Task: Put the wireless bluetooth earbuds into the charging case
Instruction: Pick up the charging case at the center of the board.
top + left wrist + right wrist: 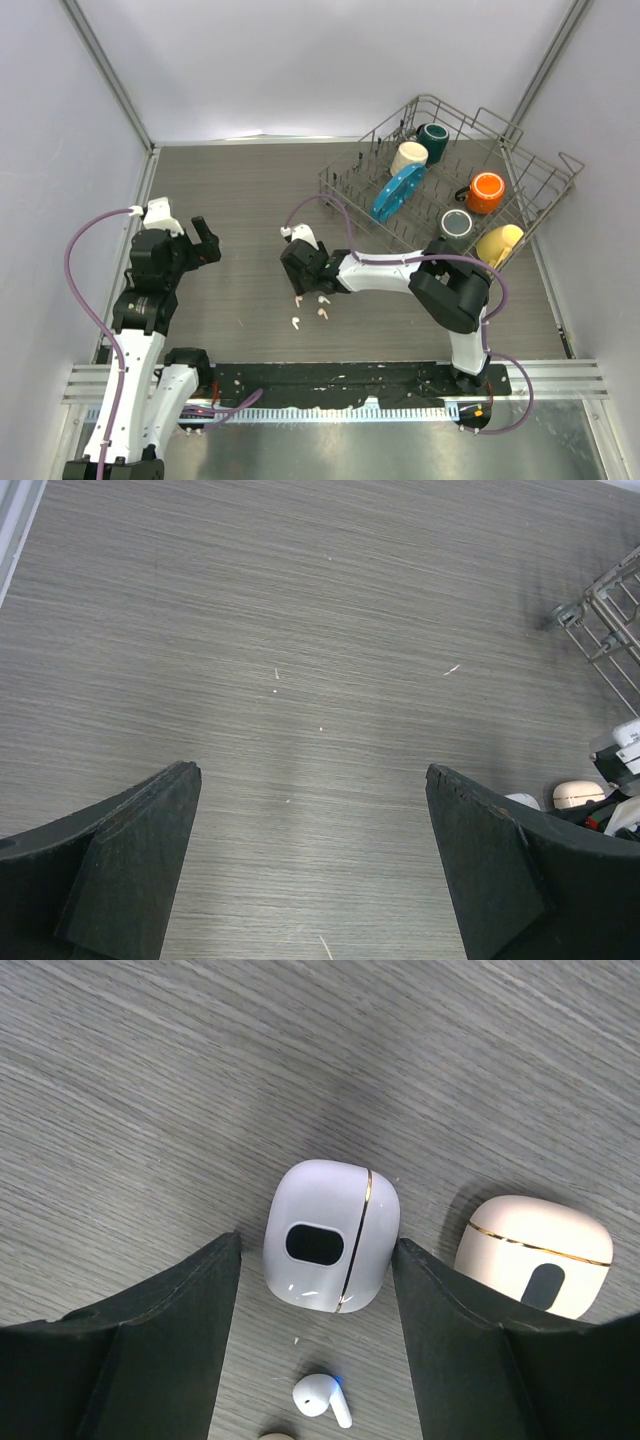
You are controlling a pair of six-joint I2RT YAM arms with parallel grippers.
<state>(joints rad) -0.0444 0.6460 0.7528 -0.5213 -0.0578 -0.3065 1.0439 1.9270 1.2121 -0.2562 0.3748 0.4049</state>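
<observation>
Right gripper (318, 1242), open and empty, straddles the white case (330, 1222). If I close off-centre, it could skid onto the earbud (320, 1398).

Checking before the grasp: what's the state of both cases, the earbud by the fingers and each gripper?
white case: lid shut, lying on the table
beige case: lid shut, beside it
white earbud: loose on the table, uncased
left gripper: open, empty
right gripper: open, straddling the white case
</observation>
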